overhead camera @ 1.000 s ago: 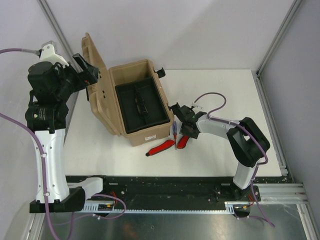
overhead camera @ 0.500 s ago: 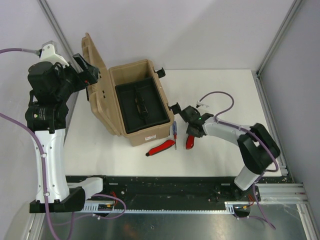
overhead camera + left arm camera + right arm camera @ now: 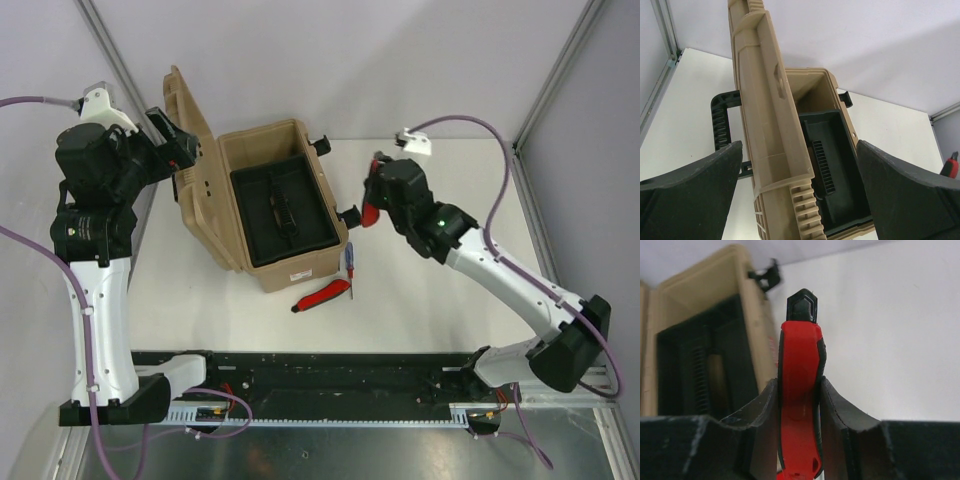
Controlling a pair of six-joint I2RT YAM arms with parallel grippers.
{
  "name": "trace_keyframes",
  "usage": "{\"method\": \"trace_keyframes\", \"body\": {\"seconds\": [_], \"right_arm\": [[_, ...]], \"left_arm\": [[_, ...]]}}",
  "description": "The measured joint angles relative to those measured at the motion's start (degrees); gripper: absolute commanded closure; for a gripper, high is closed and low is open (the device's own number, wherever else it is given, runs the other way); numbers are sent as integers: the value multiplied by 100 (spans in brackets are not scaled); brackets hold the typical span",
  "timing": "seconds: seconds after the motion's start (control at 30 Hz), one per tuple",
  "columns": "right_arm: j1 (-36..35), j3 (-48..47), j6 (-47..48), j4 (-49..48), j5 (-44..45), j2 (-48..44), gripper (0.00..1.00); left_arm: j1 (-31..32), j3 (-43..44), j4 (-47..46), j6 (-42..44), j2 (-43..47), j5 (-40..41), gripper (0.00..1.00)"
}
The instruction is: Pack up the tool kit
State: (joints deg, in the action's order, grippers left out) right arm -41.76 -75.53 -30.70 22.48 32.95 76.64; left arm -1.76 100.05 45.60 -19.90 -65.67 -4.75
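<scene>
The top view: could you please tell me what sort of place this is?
Probably a robotics lab cell: the left arm and right arm bolted at a white table, plain walls framed by aluminium posts, and one toolbox laid out for packing.

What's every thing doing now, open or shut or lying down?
Toolbox, open, lid standing up.
Black tray, inside the toolbox.
Left gripper, open beside the lid.
Right gripper, shut on red tool, in the air.
Second red tool, lying on the table.
Screwdriver, lying on the table.
</scene>
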Motion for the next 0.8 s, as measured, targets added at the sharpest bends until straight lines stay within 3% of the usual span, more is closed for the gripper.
{"method": "trace_keyframes", "body": {"seconds": [0.2,0.47,0.67,0.8], "right_arm": [[-623,-933,942,-772,-577,1040,100],[-841,-2094,1390,-883,-1145,2861,100],[-841,-2450,1423,-632,-1394,3552,100],[-824,-2481,1335,-472,-1547,3733,93]], "left_arm": [[0,0,0,-2,0,-11,0],[0,0,-2,-2,0,-17,1],[0,2,-2,0,0,-17,1],[0,0,0,0,0,-15,1]]}}
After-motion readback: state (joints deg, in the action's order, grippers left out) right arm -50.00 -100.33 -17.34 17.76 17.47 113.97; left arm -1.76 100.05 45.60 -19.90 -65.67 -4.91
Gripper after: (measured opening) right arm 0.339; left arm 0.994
